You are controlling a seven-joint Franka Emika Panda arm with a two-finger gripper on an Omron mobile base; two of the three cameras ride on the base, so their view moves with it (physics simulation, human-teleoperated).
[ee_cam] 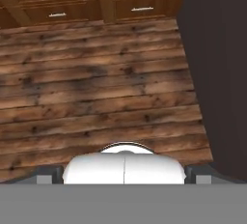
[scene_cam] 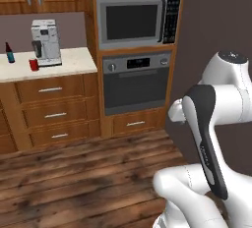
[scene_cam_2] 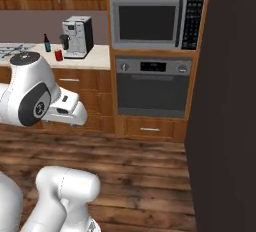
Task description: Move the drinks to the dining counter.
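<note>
Claw (ee_cam: 123, 174) is spread wide, holding nothing; in the hand view it looks down at the wood plank floor (ee_cam: 96, 92), with the fingertips (ee_cam: 48, 174) at the two lower corners. I've got the arm folded up close over the base, well apart from the drinks. On the beige worktop (scene_cam: 74, 62) I see the small red can (scene_cam: 33, 65) just in front of the white coffee machine (scene_cam: 46, 42), and the short dark-red bottle with blue label (scene_cam: 9, 53) to the can's left, near the wall. In the right base view it's the same pair beside the machine, can (scene_cam_2: 59, 55) and bottle (scene_cam_2: 47, 43). Right of that worktop are a built-in microwave (scene_cam: 138, 19) and an oven (scene_cam: 135, 82) under it. Both drinks stand upright.
</note>
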